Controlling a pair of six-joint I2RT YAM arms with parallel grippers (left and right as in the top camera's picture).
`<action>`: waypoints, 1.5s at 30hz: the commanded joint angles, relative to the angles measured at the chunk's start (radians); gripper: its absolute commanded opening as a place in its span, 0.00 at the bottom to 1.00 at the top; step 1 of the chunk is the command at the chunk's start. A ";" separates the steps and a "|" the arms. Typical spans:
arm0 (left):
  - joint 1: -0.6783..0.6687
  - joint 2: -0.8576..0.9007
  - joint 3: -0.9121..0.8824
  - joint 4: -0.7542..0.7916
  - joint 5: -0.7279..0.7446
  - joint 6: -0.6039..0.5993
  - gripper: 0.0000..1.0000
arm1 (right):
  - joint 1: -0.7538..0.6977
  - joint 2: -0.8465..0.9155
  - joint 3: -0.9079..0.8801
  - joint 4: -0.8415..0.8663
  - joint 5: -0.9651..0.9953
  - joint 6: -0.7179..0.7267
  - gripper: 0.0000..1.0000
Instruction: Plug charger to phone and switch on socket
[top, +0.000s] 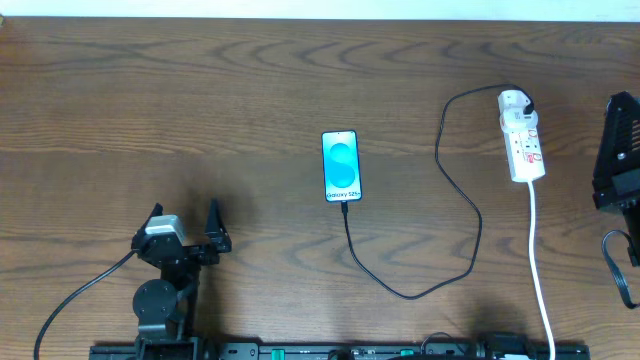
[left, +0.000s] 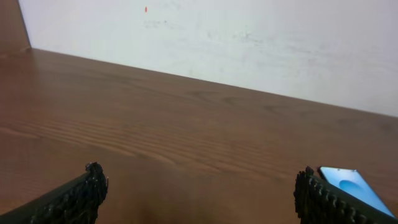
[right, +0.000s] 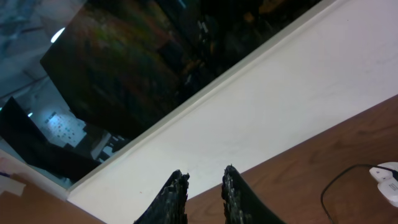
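Note:
The phone (top: 341, 166) lies flat mid-table, its blue screen up; it also shows at the right edge of the left wrist view (left: 356, 187). The black charger cable (top: 470, 215) runs from the phone's near end in a loop to the white plug head (top: 514, 100), which sits in the far end of the socket strip (top: 526, 148). My left gripper (top: 182, 226) is open and empty, low over the table to the near left of the phone. My right gripper (right: 203, 177) has its fingers close together with nothing between them, raised and pointing at the wall; its arm (top: 618, 150) is right of the strip.
The strip's white cord (top: 540, 270) runs to the table's near edge. A black cable (top: 618, 268) hangs by the right arm. A white wall (left: 249, 37) stands behind the table's far edge.

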 joint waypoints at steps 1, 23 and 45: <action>0.002 -0.009 -0.008 -0.047 -0.023 0.111 0.98 | 0.016 -0.003 0.000 -0.001 0.006 -0.012 0.19; 0.002 -0.009 -0.008 -0.045 0.018 0.253 0.98 | 0.016 -0.003 0.000 -0.001 0.006 -0.012 0.19; -0.011 -0.010 -0.008 -0.045 0.018 0.253 0.98 | 0.016 -0.003 0.000 -0.006 0.008 -0.012 0.18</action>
